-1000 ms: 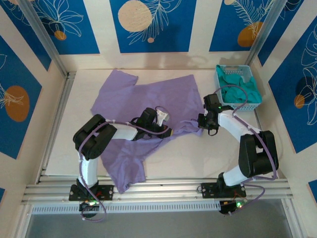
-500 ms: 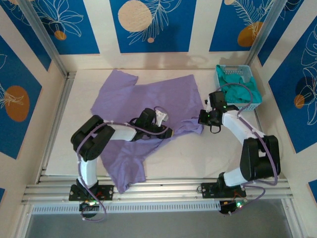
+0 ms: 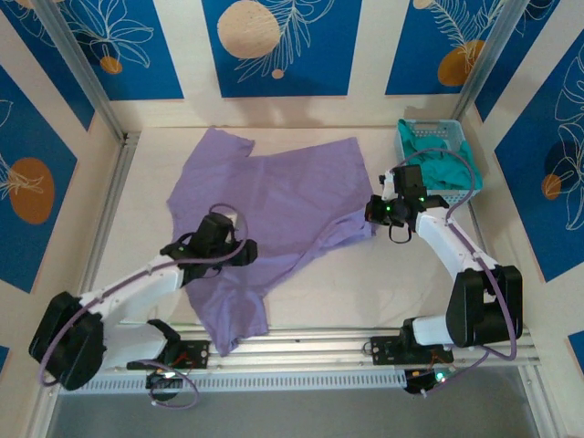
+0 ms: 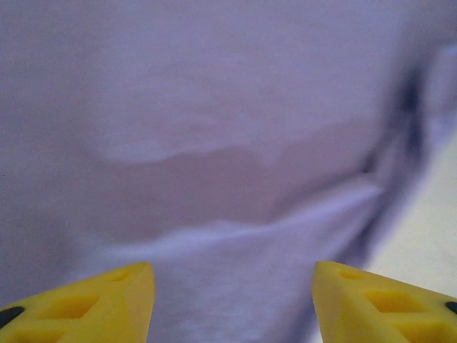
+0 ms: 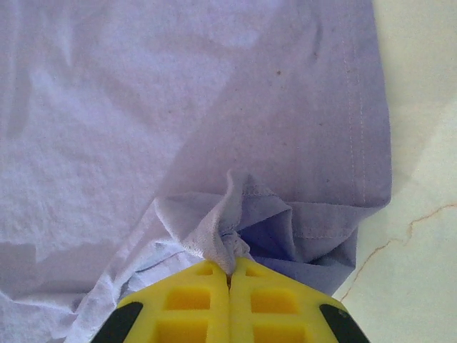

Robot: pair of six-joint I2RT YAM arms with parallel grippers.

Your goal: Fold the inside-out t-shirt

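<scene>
**A:** From above, where does the t-shirt (image 3: 274,187) lie?

**B:** It is spread over the middle of the worktop (image 3: 365,283). One sleeve points to the far left, and a long flap reaches toward the near edge by the left arm's base.

**A:** And the arms in that view?

**B:** The left fingers (image 3: 241,253) hang over the shirt's left-centre part, pointing right. The right fingers (image 3: 374,217) sit at the shirt's right-hand corner, where the cloth is drawn out to a point. In the far right corner a basket (image 3: 401,137) holds a teal garment (image 3: 447,173), apart from the shirt.

**A:** What does the left wrist camera add?

**B:** Its two yellow tips stand well apart with nothing between them, so the left fingers are released. Lavender cloth lies beneath them, with a soft fold running across it. A sliver of pale worktop shows at the lower right. I cannot tell whether the tips touch the cloth.

**A:** And the right wrist camera?

**B:** There the yellow tips are pressed together, clenched on a small bunch of the shirt's edge that puckers up just ahead of them. A stitched hem runs along the cloth's right side, and bare worktop lies beyond it.
</scene>
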